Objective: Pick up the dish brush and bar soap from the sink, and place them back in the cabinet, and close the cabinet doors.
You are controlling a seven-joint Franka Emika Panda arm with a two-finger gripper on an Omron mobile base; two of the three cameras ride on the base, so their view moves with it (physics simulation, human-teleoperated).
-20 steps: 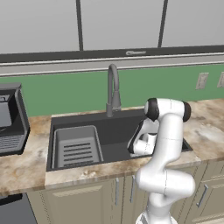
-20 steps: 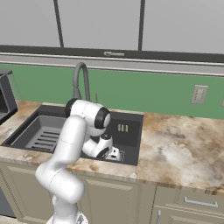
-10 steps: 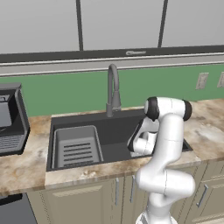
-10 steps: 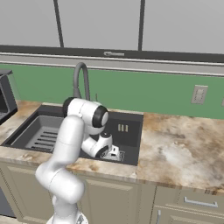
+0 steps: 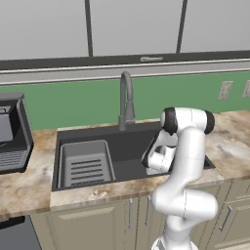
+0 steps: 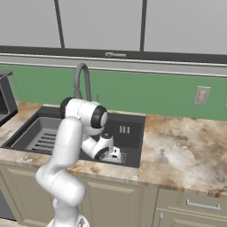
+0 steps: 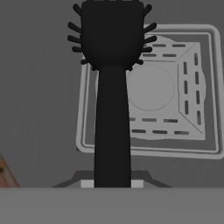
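My gripper (image 7: pixel 112 183) is shut on the thin handle of the black dish brush (image 7: pixel 112 39), whose tufted head points away from the hand above the square drain grate (image 7: pixel 188 100). The hand (image 5: pixel 155 162) hangs low inside the right half of the dark sink (image 5: pixel 97 134), just over its floor, and in the right base view the gripper (image 6: pixel 111 153) is near the sink's (image 6: pixel 133 120) front wall. An orange-brown sliver (image 7: pixel 3 171) lies at the left edge of the hand view; I cannot tell whether it is the bar soap. The cabinet and its doors are out of view.
A grey ribbed tray insert (image 5: pixel 85 163) fills the sink's left half. The gooseneck faucet (image 5: pixel 126 97) rises behind the basin. A dark appliance (image 5: pixel 12 132) stands on the counter at the left. Marbled counter (image 6: pixel 181 150) stretches to the right, with light-grey wall cabinets (image 5: pixel 132 24) above.
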